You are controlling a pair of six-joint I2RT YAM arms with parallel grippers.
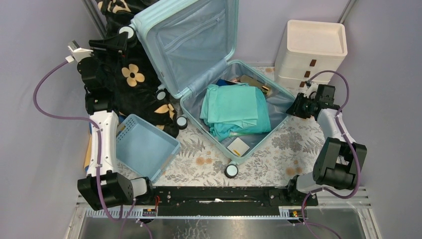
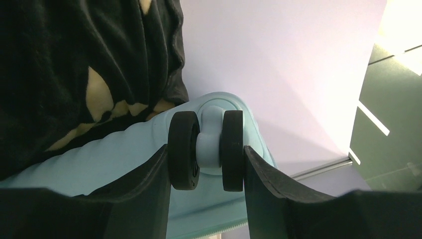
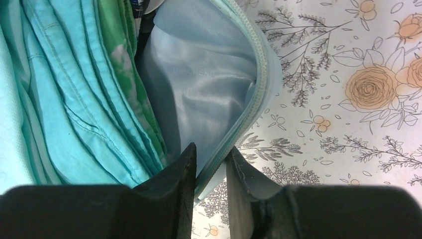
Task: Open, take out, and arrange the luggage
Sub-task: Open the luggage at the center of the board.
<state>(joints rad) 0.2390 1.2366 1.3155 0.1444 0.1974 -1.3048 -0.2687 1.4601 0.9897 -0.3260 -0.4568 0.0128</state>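
Observation:
The pale aqua luggage (image 1: 199, 40) lies open on the flowered cloth, its lid standing up towards the back left. Folded teal clothes (image 1: 234, 107) fill the base. My left gripper (image 1: 118, 44) is at the lid's top corner. In the left wrist view the left gripper (image 2: 205, 148) is shut on the black twin wheel (image 2: 183, 149), both fingers pressing its sides. My right gripper (image 1: 294, 107) is at the base's right wall. The right wrist view shows the right gripper (image 3: 211, 149) shut on the zippered rim (image 3: 259, 94), one finger inside against the lining.
A small blue basket (image 1: 144, 144) stands left of the luggage. A black flower-print blanket (image 1: 132, 74) is heaped behind the lid. A cream drawer unit (image 1: 311, 50) stands at the back right. A white card (image 1: 239, 146) lies in the base's near corner.

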